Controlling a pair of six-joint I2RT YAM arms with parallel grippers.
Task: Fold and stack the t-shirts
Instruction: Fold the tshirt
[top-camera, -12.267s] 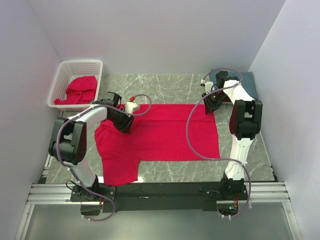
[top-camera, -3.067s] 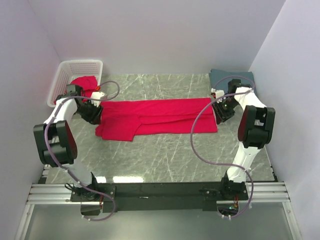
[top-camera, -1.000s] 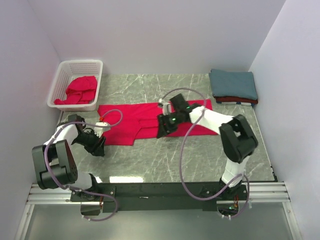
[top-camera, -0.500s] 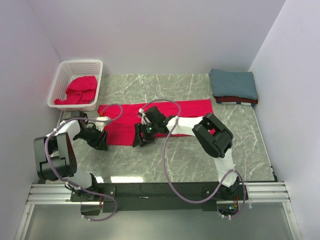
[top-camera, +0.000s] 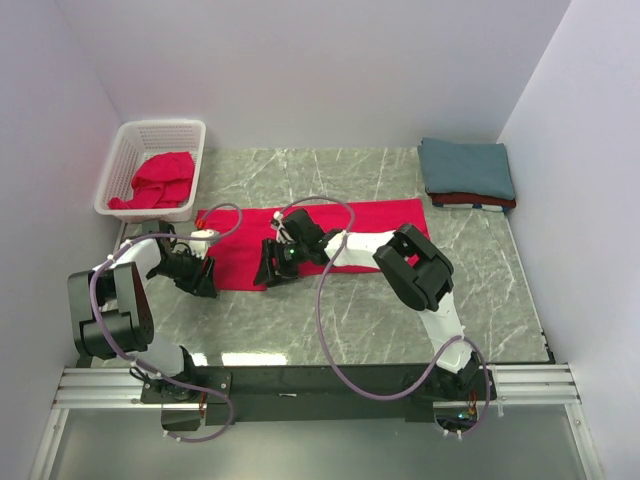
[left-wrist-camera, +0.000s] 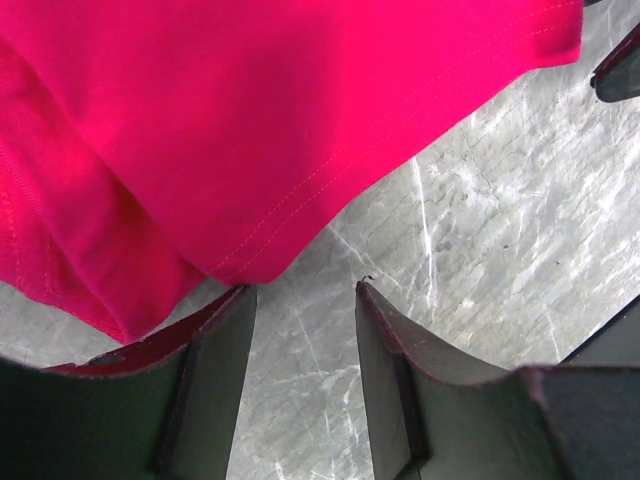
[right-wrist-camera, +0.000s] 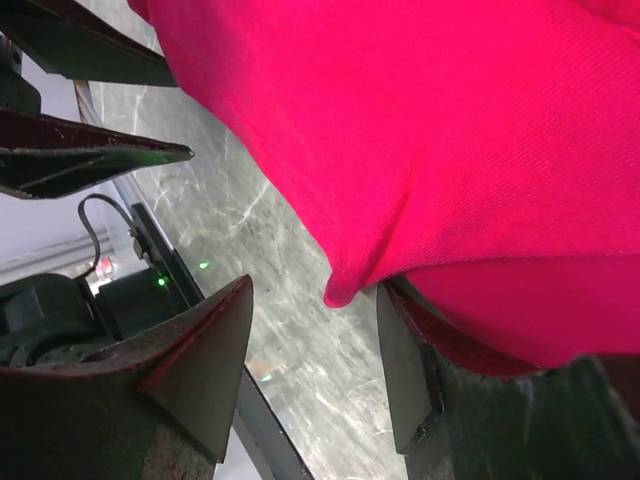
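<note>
As left gripper (top-camera: 197, 276) and right gripper (top-camera: 272, 266) gape at the hem of the red t-shirt (top-camera: 236, 258), folding likely needs a pinch next.

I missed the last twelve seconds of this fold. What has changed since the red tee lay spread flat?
The red t-shirt has been folded lengthwise into a narrow band. The right gripper swung from the shirt's right end to its near edge; the left gripper came to the near-left corner. Both stand open at the hem. The basket and the folded stack stayed put.
</note>
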